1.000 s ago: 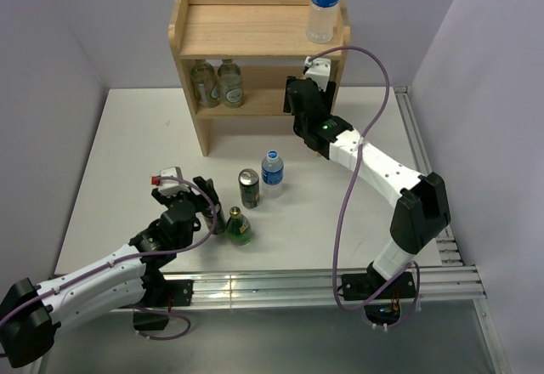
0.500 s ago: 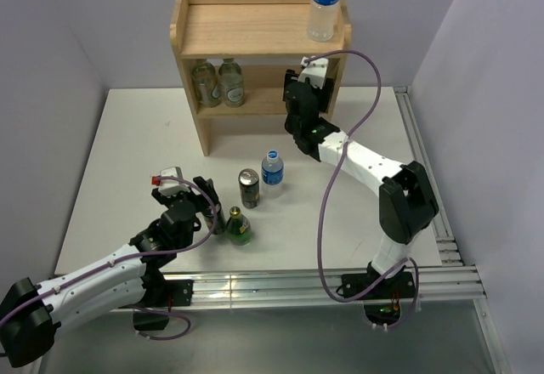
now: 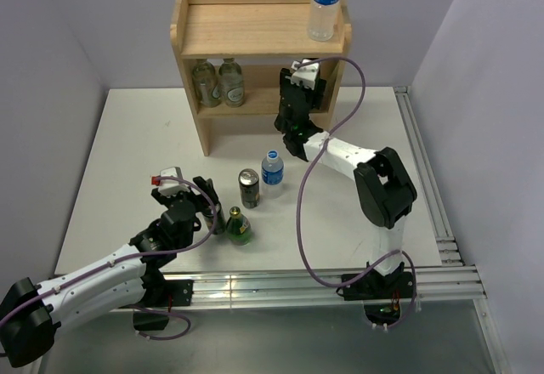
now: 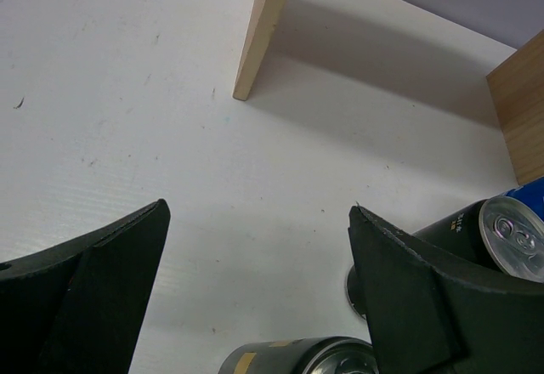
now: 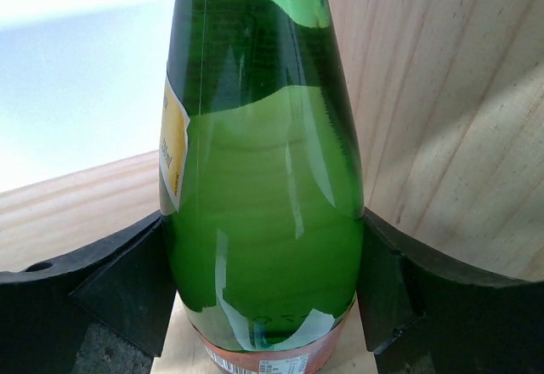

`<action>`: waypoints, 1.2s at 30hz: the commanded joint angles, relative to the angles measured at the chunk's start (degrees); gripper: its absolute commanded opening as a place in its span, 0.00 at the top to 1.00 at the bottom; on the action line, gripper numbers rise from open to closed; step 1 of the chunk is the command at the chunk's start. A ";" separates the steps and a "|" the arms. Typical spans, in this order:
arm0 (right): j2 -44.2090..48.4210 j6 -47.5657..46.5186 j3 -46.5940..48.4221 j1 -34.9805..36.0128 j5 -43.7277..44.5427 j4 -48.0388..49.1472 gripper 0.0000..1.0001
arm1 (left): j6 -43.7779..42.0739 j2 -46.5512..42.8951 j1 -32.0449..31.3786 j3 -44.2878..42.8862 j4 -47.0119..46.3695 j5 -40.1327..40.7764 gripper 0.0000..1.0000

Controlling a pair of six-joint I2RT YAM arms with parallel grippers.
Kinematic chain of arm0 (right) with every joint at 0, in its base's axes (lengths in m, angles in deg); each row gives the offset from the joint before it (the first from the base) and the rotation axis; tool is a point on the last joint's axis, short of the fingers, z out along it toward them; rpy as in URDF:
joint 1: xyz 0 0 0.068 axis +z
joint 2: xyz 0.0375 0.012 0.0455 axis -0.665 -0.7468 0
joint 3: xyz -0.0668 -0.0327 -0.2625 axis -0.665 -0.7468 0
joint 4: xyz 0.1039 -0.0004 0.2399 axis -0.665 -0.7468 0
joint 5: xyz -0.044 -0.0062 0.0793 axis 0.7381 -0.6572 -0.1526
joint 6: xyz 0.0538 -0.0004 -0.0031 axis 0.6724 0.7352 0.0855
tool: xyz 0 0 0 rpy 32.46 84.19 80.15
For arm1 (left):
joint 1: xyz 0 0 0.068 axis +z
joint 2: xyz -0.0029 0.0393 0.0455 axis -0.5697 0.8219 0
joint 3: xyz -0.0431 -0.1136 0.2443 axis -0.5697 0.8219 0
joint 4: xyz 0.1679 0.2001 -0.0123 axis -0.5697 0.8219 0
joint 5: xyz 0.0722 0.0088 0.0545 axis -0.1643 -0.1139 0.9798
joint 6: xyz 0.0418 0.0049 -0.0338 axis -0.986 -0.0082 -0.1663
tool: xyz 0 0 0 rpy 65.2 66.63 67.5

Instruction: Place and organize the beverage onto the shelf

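The light-wood shelf (image 3: 259, 32) stands at the back. One water bottle (image 3: 324, 0) stands on its top right corner. My right gripper (image 3: 300, 95) reaches into the lower tier at the right end. It is shut on a green glass bottle (image 5: 263, 136), held upright next to the side panel (image 5: 442, 102). The bottle's base is at the lower board, and contact cannot be told. My left gripper (image 3: 206, 206) is open and empty over the table. A dark can (image 4: 297, 357) lies just below its jaws. Another can (image 3: 248, 187), a water bottle (image 3: 272, 172) and a green bottle (image 3: 239, 227) stand in front of the shelf.
Two pale glass bottles (image 3: 217, 83) stand at the left of the lower tier. The shelf's left leg (image 4: 265, 30) shows ahead in the left wrist view. Grey walls close in the table on three sides. A metal rail (image 3: 425, 178) runs along the right edge.
My right arm has swung left and pushed further into the lower tier with the green bottle. The left arm and the items on the table have not moved.
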 commanded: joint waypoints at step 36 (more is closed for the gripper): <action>-2.04 6.48 -7.26 -0.16 2.64 -5.76 0.37 | 0.21 -1.04 0.15 -1.24 -1.13 1.31 0.06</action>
